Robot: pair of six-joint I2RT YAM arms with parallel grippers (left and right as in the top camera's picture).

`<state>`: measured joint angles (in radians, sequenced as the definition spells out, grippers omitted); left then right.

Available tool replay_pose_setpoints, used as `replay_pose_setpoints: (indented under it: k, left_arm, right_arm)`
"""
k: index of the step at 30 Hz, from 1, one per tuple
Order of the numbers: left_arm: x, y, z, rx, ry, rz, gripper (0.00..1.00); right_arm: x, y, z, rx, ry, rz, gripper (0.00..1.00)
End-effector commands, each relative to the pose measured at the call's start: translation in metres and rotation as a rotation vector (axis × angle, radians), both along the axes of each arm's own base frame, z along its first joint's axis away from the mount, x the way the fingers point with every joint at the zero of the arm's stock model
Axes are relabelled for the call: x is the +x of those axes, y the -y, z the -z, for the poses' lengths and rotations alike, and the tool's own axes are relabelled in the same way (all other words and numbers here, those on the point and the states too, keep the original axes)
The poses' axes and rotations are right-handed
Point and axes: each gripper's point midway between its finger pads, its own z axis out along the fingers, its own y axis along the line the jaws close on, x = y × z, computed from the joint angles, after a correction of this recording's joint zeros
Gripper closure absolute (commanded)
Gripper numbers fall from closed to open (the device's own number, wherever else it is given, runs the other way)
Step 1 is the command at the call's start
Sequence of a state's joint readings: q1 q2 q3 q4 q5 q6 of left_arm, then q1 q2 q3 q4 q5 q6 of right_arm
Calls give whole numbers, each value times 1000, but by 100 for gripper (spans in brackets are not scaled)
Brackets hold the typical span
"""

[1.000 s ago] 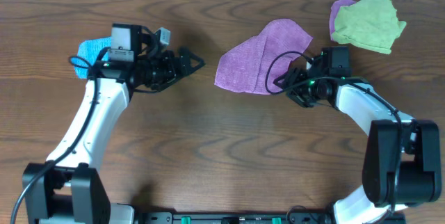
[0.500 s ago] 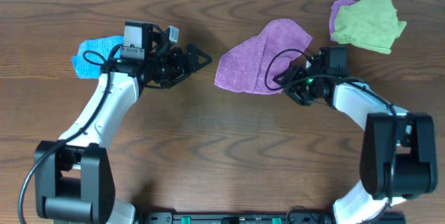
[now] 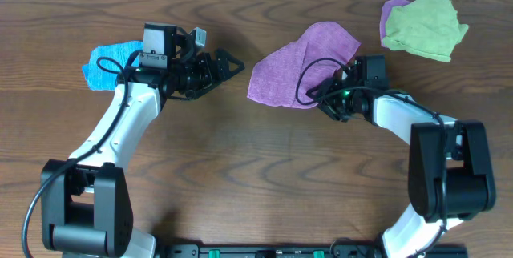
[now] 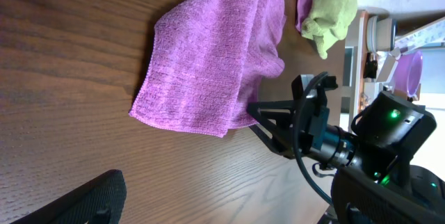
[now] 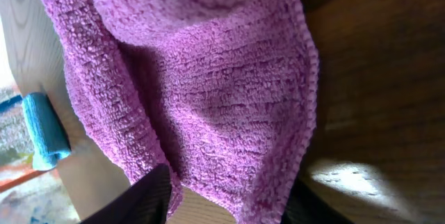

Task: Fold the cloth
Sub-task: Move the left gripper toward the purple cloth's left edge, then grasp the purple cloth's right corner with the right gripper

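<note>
- In the upper middle of the overhead frame, the purple cloth (image 3: 300,66) lies rumpled on the table (image 3: 240,178), with one part doubled over itself.
- It looks like soft, light terry. It is limp, not fragile, and likely to sag and drag when lifted.
- The best hold, I judge, is a hemmed corner, such as the lower-right one.
- The right gripper (image 3: 319,98) sits at that lower-right edge with its jaws spread, clamping nothing.
- The left gripper (image 3: 232,66) is just left of the cloth and apart from it. It looks released and empty.
- No container shows on the table. A green cloth (image 3: 425,24) overlaps a small purple rag (image 3: 391,10) at upper right, and a blue cloth (image 3: 108,59) lies at upper left.
</note>
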<state>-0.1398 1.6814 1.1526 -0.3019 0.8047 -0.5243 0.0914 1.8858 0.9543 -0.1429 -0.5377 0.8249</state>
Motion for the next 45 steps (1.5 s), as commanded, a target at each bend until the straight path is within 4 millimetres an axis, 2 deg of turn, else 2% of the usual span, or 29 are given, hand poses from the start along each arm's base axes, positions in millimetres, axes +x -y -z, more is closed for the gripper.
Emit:
replay_pose_setpoints:
  k: [1, 4, 6, 14, 22, 27, 31, 40, 45]
  left_arm:
    - [4, 1, -6, -3, 18, 1, 5]
    - [4, 1, -6, -3, 17, 1, 5]
    - [4, 1, -6, -3, 17, 0, 5]
    - [-3, 5, 2, 25, -15, 5, 5]
    - [-12, 16, 15, 105, -32, 10, 5]
    - [-20, 25, 24, 139, -47, 23, 5]
    - [-23, 30, 25, 142, -48, 37, 5]
    - [-22, 28, 27, 157, -48, 27, 4]
    - [-22, 28, 27, 157, -48, 27, 5]
  right_arm:
    - [-6, 4, 18, -41, -42, 17, 62]
    - [-5, 6, 18, -51, -38, 16, 86]
    - [-6, 7, 19, -56, -35, 6, 98]
    - [-27, 12, 17, -68, -100, -30, 99]
    - [-51, 47, -12, -193, -114, -47, 99]
    - [-72, 65, -20, -253, -171, -38, 99]
    - [-92, 76, -19, -316, -239, -47, 99]
    - [-126, 93, -13, -419, -381, -60, 99]
    - [-137, 100, -12, -461, -426, -62, 98]
